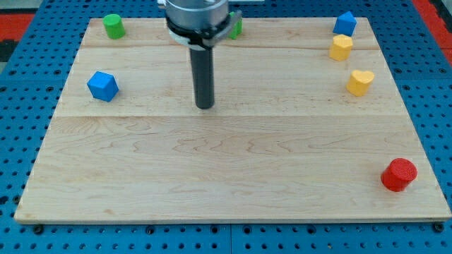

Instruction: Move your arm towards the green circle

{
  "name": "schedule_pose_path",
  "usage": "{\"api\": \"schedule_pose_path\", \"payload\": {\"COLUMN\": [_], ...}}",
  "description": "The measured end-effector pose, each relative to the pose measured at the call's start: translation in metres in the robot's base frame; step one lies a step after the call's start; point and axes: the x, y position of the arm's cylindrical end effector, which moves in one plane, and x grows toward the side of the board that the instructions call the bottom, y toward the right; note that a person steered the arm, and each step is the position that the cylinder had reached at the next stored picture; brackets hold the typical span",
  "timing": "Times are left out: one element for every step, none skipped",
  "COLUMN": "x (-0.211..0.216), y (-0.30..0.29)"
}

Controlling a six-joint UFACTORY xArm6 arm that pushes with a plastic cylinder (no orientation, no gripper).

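On the pale wooden counter our tip rests left of centre, touching no block; we carry no hand, only the straight dark rod. Toward the view's top left stands the green circle block, well apart from our tip. Below it sits a blue angular block. Another green block peeks from behind our arm's mount, shape unclear. At the right lie a blue block, two yellow blocks, and a red cylinder.
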Motion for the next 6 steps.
{"api": "schedule_pose_path", "payload": {"x": [-0.035, -0.062, -0.09, -0.118, -0.135, -0.155], "y": [-0.037, -0.068, -0.073, -0.081, -0.11, -0.127]}}
